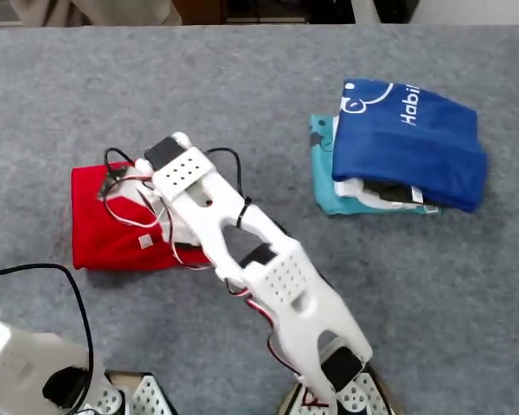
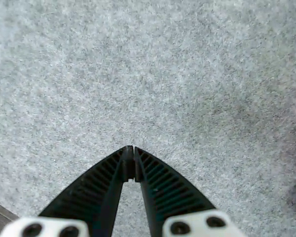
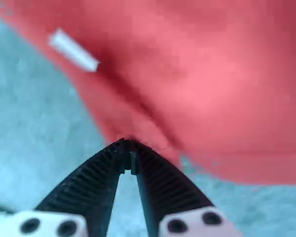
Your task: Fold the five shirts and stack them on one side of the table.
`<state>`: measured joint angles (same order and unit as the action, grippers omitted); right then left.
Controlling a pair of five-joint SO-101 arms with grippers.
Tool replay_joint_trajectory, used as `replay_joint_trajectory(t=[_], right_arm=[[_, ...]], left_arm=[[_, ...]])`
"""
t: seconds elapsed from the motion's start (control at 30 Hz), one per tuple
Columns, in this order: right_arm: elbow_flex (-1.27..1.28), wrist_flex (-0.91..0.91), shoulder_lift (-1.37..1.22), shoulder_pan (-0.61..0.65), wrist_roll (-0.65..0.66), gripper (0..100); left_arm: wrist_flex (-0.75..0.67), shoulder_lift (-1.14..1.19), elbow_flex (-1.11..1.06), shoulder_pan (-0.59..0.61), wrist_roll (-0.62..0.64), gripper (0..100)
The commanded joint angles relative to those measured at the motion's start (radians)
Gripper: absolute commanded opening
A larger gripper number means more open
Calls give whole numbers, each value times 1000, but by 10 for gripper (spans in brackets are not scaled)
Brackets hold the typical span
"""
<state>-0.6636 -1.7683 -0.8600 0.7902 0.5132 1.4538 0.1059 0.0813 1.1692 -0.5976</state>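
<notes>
Looking down from the high view, I see the red shirt (image 1: pixel 95 238) lying folded on the grey bench (image 1: pixel 242 86), toward the left half and nearer the arms than the stack. My right arm (image 1: pixel 277 277) stretches from its base at the near edge diagonally across to that shirt, with its wrist and a loop of cables over the shirt's right side. A small white tag (image 1: pixel 144 241) sits on the red cloth beside the arm.

In the right wrist view, the right gripper (image 3: pixel 127 150) has its two black fingers pressed together, and their tips sit right at the edge of the red shirt (image 3: pixel 197 74), where a crease runs up to them. I cannot tell whether any cloth is caught between them.

The left arm (image 1: pixel 26 363) sits folded back at the near left corner. The left gripper (image 2: pixel 133 158) is closed too, tips meeting, with nothing in it, hanging over bare grey bench surface.

On the right side of the bench, well apart from the red shirt, lies the stack: a blue shirt (image 1: pixel 406 151) on top, a white garment (image 1: pixel 363 188) showing beneath its near edge, and a teal shirt (image 1: pixel 329 190) sticking out at the left underneath.
</notes>
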Motion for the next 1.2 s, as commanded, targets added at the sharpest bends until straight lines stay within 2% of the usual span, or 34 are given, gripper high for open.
replay_joint_trajectory(t=[0.0, 0.17, 0.3, 0.47, 0.57, 0.7, 0.83, 0.93, 1.17], right_arm=[[234, -18, 220, -10, 9, 2], [418, 37, 443, -21, 40, 2], [407, 233, 478, -31, 43, 2], [398, 439, 397, -8, -94, 2], [401, 404, 312, -7, -103, 2], [409, 242, 219, -24, -100, 2], [403, 181, 216, -5, -100, 2], [398, 210, 243, -10, -100, 2], [237, 219, 361, -147, -107, 2]], left_arm=[[-28, -38, 3, 5, -6, 20], [-54, -38, 3, 2, -6, 20], [-57, -38, -25, -11, -5, 20], [-57, -39, -54, -12, -6, 20], [-55, -39, -54, -17, -6, 20], [-51, -47, -49, -52, -5, 20], [-48, -44, -55, -144, 12, 19], [-20, -41, -44, -244, 94, 19], [-14, -48, -44, -534, 221, 19]])
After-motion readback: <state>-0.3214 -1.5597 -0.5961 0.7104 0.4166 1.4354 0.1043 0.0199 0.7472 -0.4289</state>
